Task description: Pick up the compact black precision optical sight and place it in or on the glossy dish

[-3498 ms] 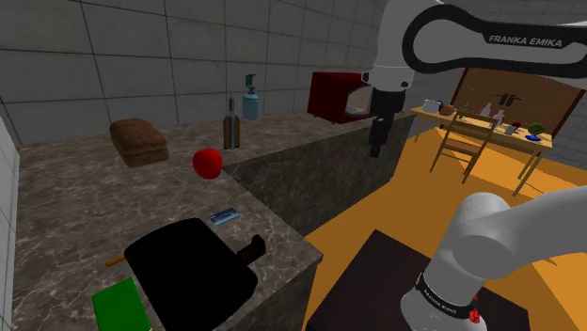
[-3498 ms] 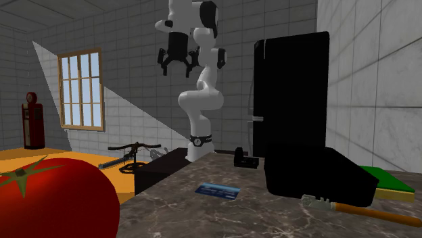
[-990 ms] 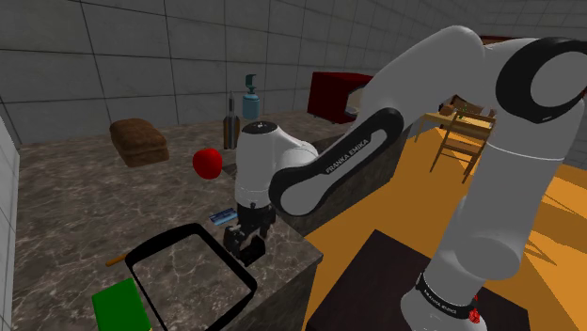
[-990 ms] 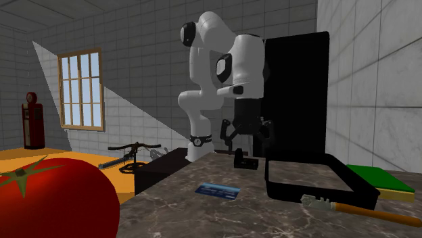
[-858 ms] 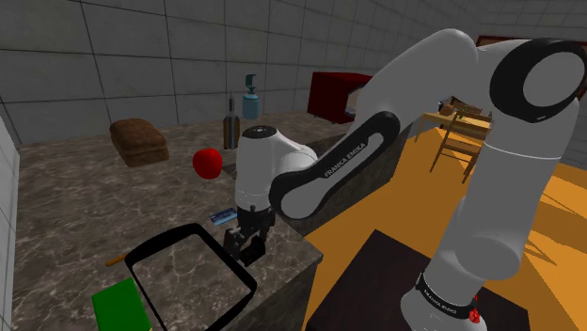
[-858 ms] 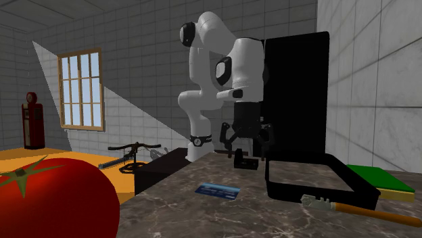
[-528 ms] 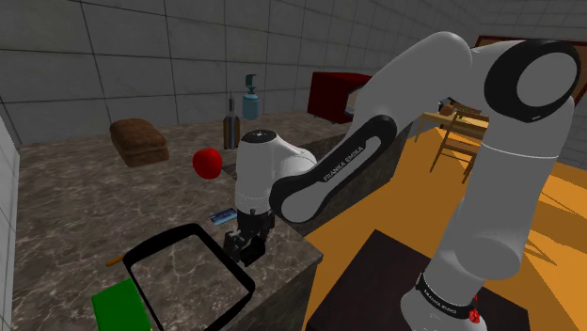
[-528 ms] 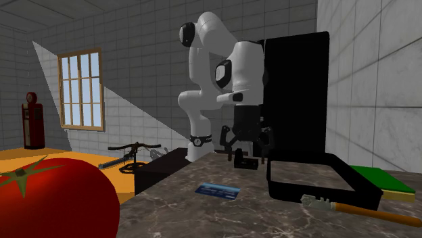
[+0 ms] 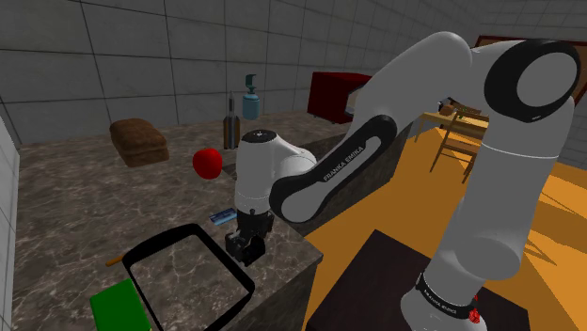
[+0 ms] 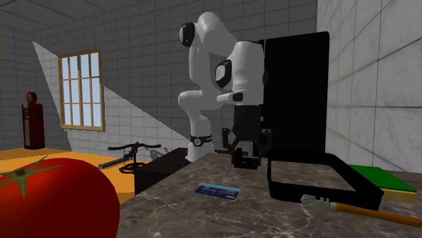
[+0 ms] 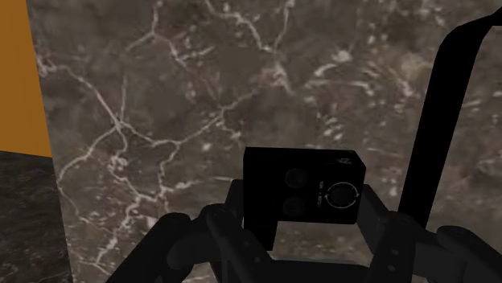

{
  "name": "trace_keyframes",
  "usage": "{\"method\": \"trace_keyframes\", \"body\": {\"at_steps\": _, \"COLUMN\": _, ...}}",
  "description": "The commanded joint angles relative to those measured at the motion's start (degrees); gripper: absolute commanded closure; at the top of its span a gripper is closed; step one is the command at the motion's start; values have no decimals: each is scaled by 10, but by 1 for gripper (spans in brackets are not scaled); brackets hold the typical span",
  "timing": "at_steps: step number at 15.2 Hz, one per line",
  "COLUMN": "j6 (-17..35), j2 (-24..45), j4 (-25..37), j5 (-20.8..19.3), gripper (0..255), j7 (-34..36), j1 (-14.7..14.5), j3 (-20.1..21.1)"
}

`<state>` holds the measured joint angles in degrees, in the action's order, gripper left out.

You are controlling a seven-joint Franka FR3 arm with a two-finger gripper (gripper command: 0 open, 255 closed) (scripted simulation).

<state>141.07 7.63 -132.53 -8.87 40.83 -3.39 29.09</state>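
The small black optical sight sits on the marble counter near its edge, clasped between my gripper's fingers. My gripper points straight down and is shut on the sight; from the second exterior view the sight rests under the gripper. The dish is a black-rimmed rectangular tray right beside the sight, toward the shoulder view's lower left. Its dark wall stands just right of the sight in the second exterior view, and its rim curves close to one finger.
A blue card lies just behind the sight. A red tomato, a brown loaf and a bottle stand farther back. A green book and an orange-handled tool lie beside the dish. The counter edge drops off next to the gripper.
The gripper sank a little further over the sight, and its fingers, spread apart before, have closed on it. The sight and the dish have not shifted.
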Motion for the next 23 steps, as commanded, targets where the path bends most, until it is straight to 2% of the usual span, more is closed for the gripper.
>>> {"method": "trace_keyframes", "body": {"at_steps": 1, "j6": 0, "j2": 0, "j4": -1, "j5": 0, "gripper": 255, "j7": 0, "j1": 0, "j3": 0}}
{"method": "trace_keyframes", "body": {"at_steps": 6, "j6": 0, "j2": 1, "j4": 0, "j5": 0, "gripper": 255, "j7": 0, "j1": 0, "j3": 0}}
{"method": "trace_keyframes", "body": {"at_steps": 23, "j6": -125, "j2": -95, "j4": 44, "j5": 77, "gripper": 255, "j7": -58, "j1": 7, "j3": 8}}
